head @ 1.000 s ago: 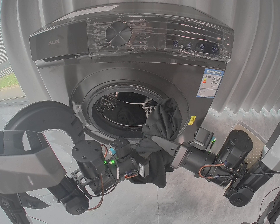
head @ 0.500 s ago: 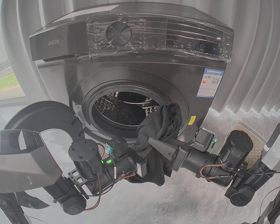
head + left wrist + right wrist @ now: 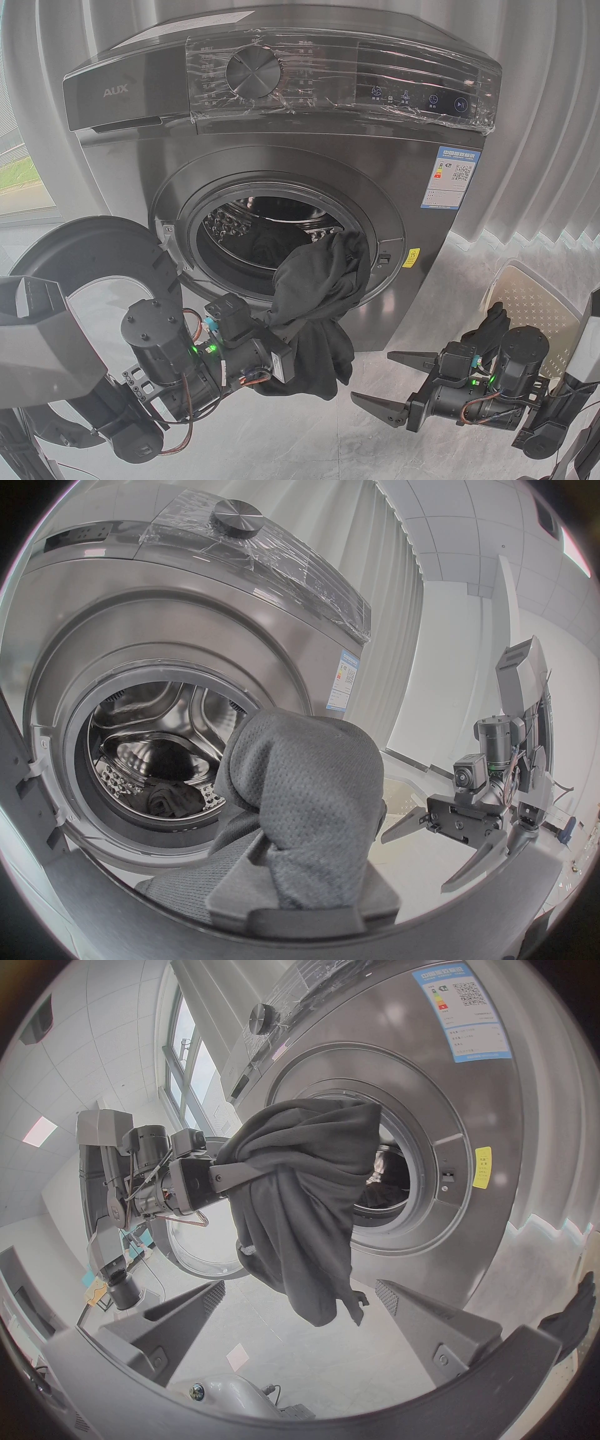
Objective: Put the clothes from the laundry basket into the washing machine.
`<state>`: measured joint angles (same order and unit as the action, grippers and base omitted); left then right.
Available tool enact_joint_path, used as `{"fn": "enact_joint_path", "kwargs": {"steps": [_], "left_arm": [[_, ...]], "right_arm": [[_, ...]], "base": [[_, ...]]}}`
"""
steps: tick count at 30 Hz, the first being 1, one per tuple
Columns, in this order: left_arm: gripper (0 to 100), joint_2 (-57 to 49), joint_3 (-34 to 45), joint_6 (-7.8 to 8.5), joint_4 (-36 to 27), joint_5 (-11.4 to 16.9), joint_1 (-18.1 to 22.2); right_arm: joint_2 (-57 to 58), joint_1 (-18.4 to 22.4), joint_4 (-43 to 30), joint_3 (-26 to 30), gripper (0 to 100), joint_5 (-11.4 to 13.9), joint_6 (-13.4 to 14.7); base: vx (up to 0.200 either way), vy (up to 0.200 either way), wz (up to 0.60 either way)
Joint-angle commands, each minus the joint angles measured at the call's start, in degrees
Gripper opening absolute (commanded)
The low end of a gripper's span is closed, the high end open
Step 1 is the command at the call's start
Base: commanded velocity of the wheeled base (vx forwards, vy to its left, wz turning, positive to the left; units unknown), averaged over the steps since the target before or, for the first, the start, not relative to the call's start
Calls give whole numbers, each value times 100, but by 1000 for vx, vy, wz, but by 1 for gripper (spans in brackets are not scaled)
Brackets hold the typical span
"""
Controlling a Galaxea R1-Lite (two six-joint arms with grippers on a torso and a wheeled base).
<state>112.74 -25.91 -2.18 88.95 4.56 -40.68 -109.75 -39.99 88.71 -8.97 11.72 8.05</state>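
A black garment (image 3: 319, 294) hangs over the lower right rim of the washing machine's (image 3: 281, 144) round opening, its tail dangling toward the floor. My left gripper (image 3: 292, 334) is shut on it from below left, with its fingers buried in the cloth; the garment (image 3: 306, 792) bulges over that gripper (image 3: 306, 883) in the left wrist view. More dark clothes (image 3: 165, 799) lie inside the drum. My right gripper (image 3: 373, 377) hangs open and holds nothing, low over the floor to the right of the garment (image 3: 300, 1210).
The machine's door (image 3: 94, 262) stands swung open at the left, behind my left arm. A pale perforated laundry basket (image 3: 537, 300) sits on the floor at the right with a dark piece of clothing (image 3: 490, 325) over its edge. Curtains hang behind.
My right gripper has let go of the garment, opened, and dropped back down and right toward the basket. My left gripper shifted slightly left, and the garment has sagged lower at the opening.
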Motion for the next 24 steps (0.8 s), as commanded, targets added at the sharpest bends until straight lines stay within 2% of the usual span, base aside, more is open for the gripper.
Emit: {"fn": "enact_joint_path", "kwargs": {"steps": [1, 3, 6, 7, 9, 12, 17, 22, 24], "left_arm": [[0, -77, 94, 25, 8, -8, 43], [0, -85, 138, 34, 8, -43, 51], [0, -94, 305, 25, -1, -359, 166], [0, -94, 305, 25, -1, -359, 166], [0, -41, 305, 7, 8, -553, 359], [0, 38, 305, -45, -1, -1018, 640], [0, -6, 516, -37, -10, -1458, 667], [0, 11, 349, 25, -10, -1686, 631], [0, -15, 411, 42, -10, -1686, 658]], "right_arm": [[103, 166, 6, 150, 100, 33, -22], [121, 202, 6, 150, 100, 68, -31], [226, 246, 6, 150, 100, 103, -40], [226, 246, 6, 150, 100, 103, -40], [261, 246, -3, 124, 100, 112, -40], [244, 210, 6, 141, 100, 112, -40], [226, 184, 6, 150, 100, 129, -40], [200, 140, 6, 124, 100, 120, -40], [182, 149, 6, 115, 100, 112, -40]], "base": [[0, 0, 0], [0, 0, 0], [0, 0, 0], [0, 0, 0], [0, 0, 0], [0, 0, 0], [0, 0, 0], [0, 0, 0], [0, 0, 0]]}}
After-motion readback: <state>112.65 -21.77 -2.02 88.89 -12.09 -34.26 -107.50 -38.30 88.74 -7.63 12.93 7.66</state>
